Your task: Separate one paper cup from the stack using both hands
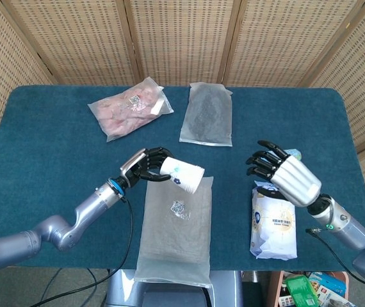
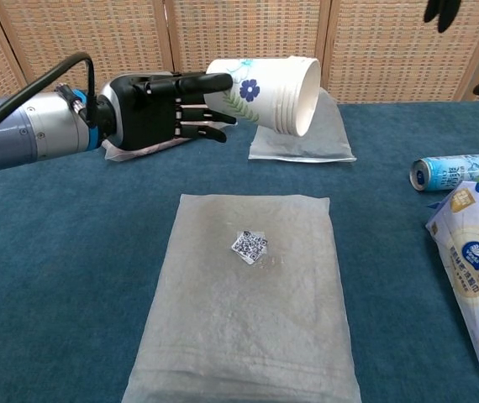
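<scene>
My left hand (image 1: 145, 165) (image 2: 160, 109) grips the base of a stack of white paper cups (image 1: 182, 175) (image 2: 275, 91) with a blue flower print. The stack lies sideways in the air, its open mouth toward the right, over the top edge of a translucent flat bag (image 1: 176, 224). Off to the right hovers my right hand (image 1: 283, 173), open with fingers spread toward the cups and a clear gap between them. In the chest view only its dark fingertips (image 2: 441, 10) show at the top right edge.
A white wipes pack (image 1: 273, 220) lies under the right hand, with a blue can (image 2: 460, 171) behind it. A pink-filled bag (image 1: 131, 105) and a grey bag (image 1: 207, 114) lie at the table's far side.
</scene>
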You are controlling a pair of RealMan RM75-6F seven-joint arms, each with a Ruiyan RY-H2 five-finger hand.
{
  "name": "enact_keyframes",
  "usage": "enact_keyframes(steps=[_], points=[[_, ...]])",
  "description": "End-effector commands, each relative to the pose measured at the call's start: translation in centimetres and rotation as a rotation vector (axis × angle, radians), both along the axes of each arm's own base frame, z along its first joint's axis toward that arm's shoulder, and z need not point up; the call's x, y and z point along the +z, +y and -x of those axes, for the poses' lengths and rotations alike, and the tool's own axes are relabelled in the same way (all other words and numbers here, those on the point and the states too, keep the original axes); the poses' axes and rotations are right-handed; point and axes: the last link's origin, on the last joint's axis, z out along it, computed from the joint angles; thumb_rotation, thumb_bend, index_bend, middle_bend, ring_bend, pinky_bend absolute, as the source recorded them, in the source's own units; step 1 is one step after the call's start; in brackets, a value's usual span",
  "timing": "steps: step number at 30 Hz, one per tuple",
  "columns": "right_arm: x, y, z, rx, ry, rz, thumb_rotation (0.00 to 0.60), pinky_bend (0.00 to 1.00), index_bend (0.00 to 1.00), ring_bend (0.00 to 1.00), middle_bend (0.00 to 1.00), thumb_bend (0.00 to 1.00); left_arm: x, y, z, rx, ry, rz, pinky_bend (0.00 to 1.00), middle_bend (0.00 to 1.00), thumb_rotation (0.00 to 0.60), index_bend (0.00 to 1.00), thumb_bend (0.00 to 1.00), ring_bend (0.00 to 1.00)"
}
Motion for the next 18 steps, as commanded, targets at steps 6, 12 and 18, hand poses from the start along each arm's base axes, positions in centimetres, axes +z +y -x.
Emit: enact_keyframes(steps=[6, 12, 18], points=[[-2.3, -0.8, -4.0, 0.09, -0.004, -0.029, 0.6, 0.23, 0.48, 0.36, 0.46, 0.21, -0.6, 0.1, -1.6, -0.018, -0.009, 0.013, 0.48, 0.5, 0.6, 0.48, 0.16, 0.44], [-4.0, -0.9, -5.7, 0.13, 0.016, -0.042, 0.6, 0.23, 0.5, 0.37, 0.47, 0.24, -0.9, -0.2, -2.7, -0.032, -0.025, 0.023, 0.48, 0.5, 0.6, 0.48, 0.16, 0.44], [-4.7, -1.0, -6.2, 0.136, 0.011, -0.043, 0.6, 0.24, 0.52, 0.38, 0.49, 0.27, -1.1, -0.4, -3.0, -0.034, -0.03, 0.027, 0.48, 0.5, 0.6, 0.48, 0.16, 0.44]])
